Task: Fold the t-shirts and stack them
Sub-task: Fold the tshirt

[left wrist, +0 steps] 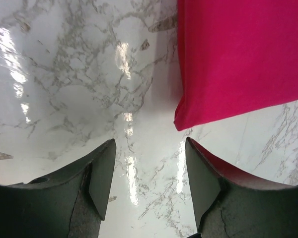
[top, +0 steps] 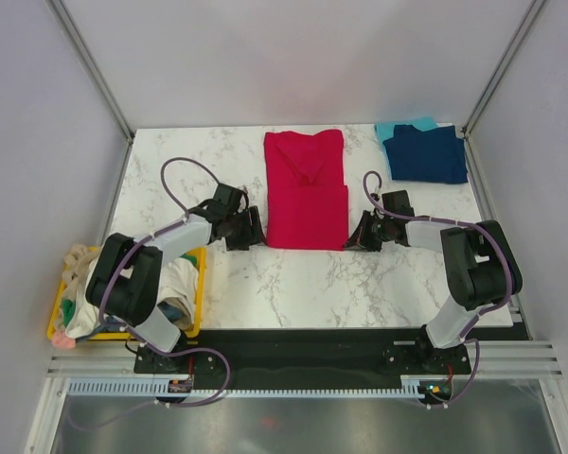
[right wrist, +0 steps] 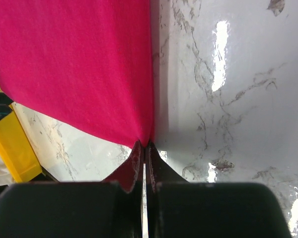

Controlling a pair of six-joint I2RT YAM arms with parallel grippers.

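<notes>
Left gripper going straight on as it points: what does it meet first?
Likely the bare marble table, just ahead of the left gripper's open fingers; depth is unclear.

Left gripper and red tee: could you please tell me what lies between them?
Only bare marble table separates the left gripper from the red tee; the left wrist view shows it.
</notes>
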